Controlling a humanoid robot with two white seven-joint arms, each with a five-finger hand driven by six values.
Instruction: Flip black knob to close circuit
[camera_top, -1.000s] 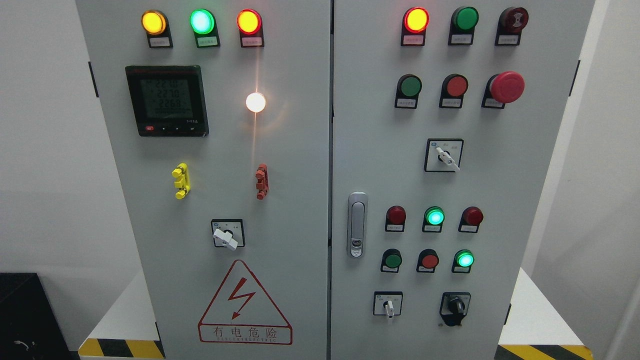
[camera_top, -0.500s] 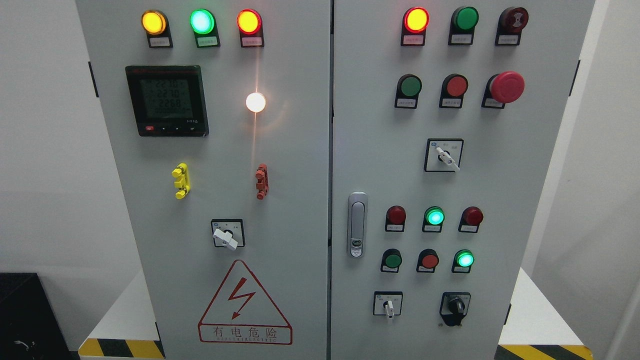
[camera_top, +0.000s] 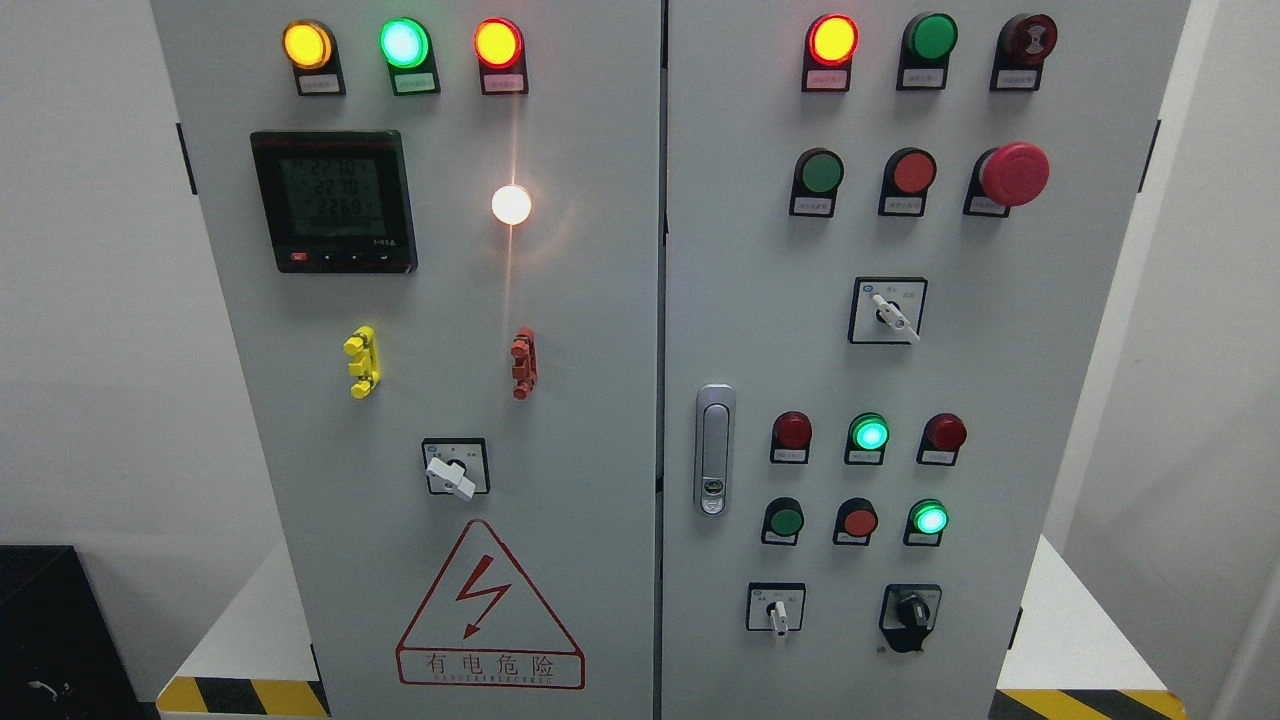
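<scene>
Neither hand is seen in the head view; how the fingers stand cannot be told, and nothing is held in frame.

Left door: a meter (camera_top: 333, 201), a white-handled selector (camera_top: 455, 470) and a red warning triangle (camera_top: 489, 608) are noted. Centre: a door latch (camera_top: 713, 449).

Right door, lowest row: a small white selector (camera_top: 776, 610), then the black knob (camera_top: 911, 609) just right of it, with its grip judged close to vertical.

With no hand visible, direction to the knob cannot be fixed. Since it sits low and right of centre, the right arm is judged the nearer. Task not yet begun.
</scene>
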